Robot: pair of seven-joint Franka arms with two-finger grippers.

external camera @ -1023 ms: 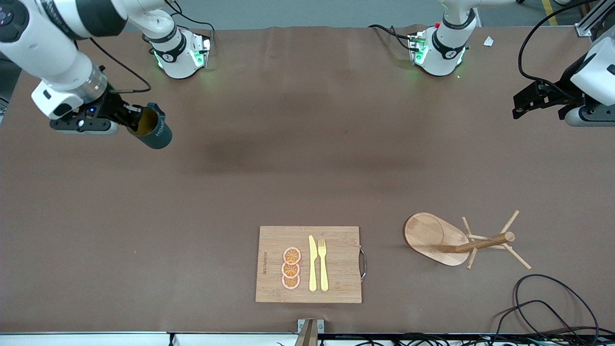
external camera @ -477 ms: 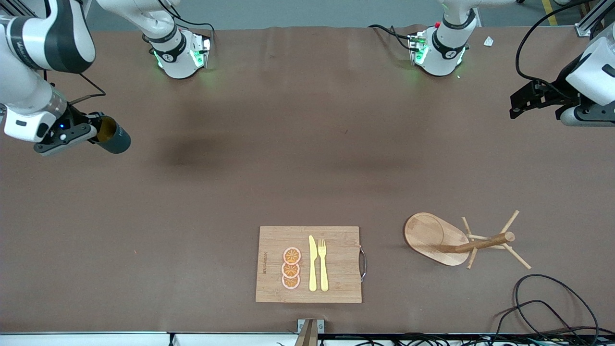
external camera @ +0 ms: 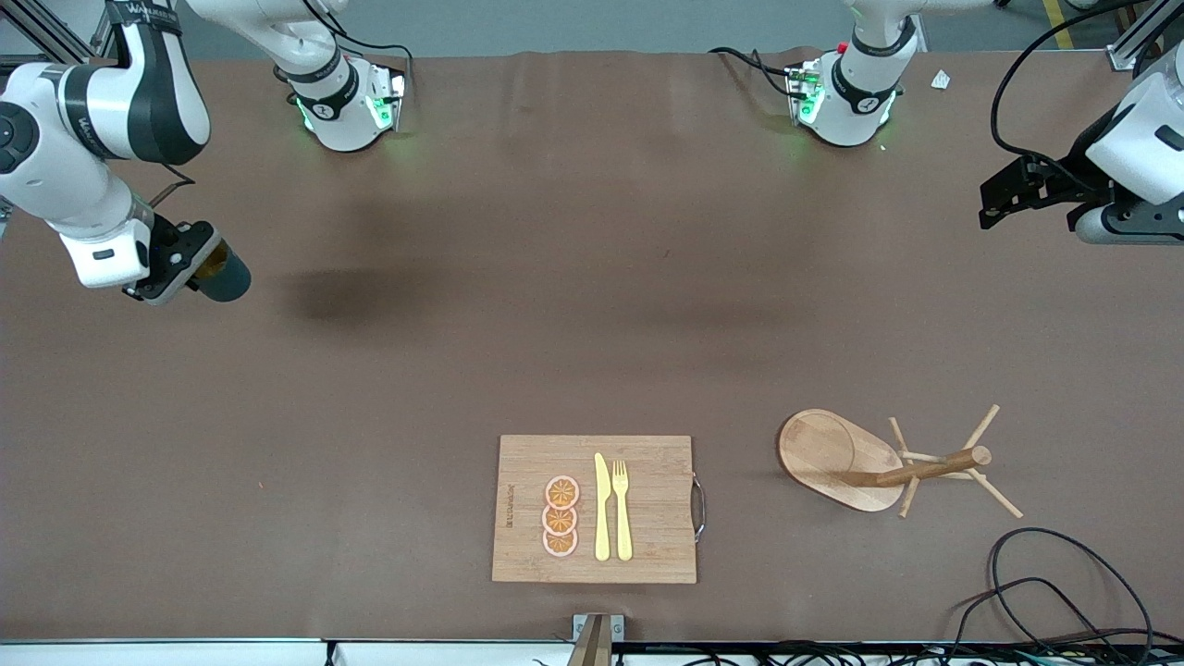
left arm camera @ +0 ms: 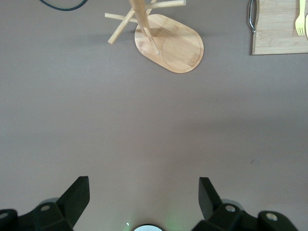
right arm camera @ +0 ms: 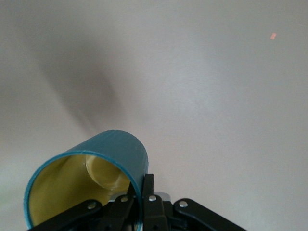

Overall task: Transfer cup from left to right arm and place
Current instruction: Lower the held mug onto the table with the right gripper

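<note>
The cup is hanging tilted in the right claw, whose fingers are pinching its rim, one inside the tan interior and one outside, above bare brown desk at the right arm's end. The left claw is waiting with its fingers spread wide and holding nothing, over the left arm's end of the desk. Nearer the front camera, well apart from the cup, a wooden cutting board is carrying three orange slices, a yellow knife and a yellow fork, with a wooden peg rack beside it toward the left arm's end.
</note>
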